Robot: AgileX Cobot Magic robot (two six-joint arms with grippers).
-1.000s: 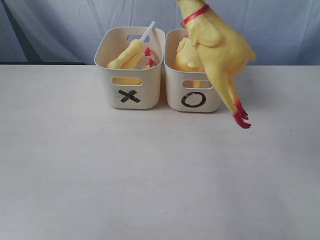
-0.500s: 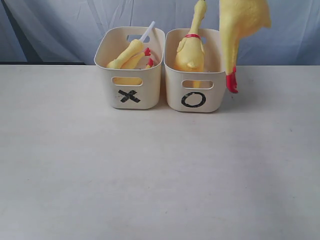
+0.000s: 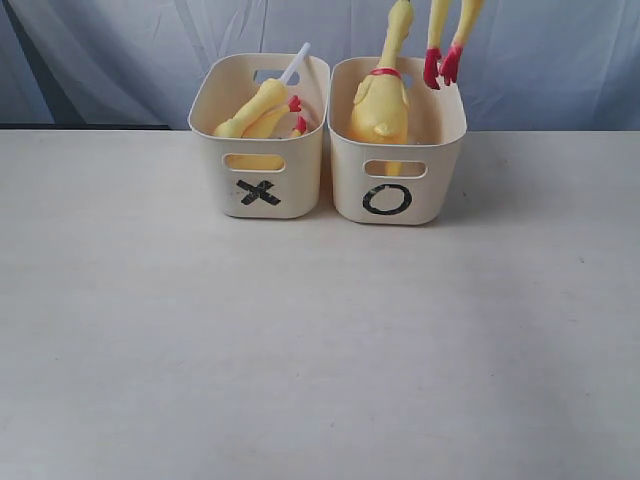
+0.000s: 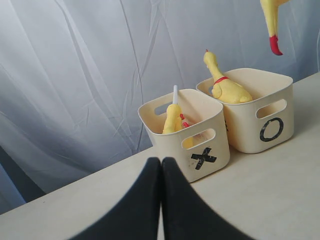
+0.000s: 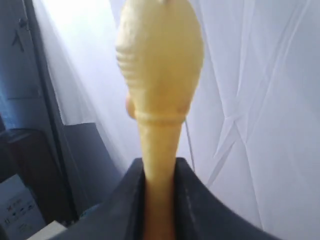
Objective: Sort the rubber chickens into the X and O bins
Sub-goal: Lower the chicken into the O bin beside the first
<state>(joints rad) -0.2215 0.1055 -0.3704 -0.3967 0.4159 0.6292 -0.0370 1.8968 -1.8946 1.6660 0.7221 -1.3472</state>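
Two cream bins stand side by side at the back of the table. Small yellow chickens [image 3: 262, 108] lie in the X bin [image 3: 262, 170]. A large chicken [image 3: 382, 98] stands in the O bin [image 3: 398, 175], neck up. Only the red feet and yellow legs of another large chicken [image 3: 441, 55] show, hanging above the O bin's back right; the same feet show in the left wrist view [image 4: 274, 30]. My right gripper [image 5: 159, 165] is shut on this chicken's neck [image 5: 159, 90] and is out of the exterior view. My left gripper [image 4: 161, 162] is shut and empty, short of the X bin [image 4: 192, 135].
A white stick [image 3: 294, 64] leans out of the X bin. A pale draped curtain [image 3: 120, 50] hangs behind the table. The cream tabletop [image 3: 300, 350] stretches in front of the bins.
The held chicken has risen over the last second, from hanging in front of the O bin's right side to high above it; now only its legs and feet show.
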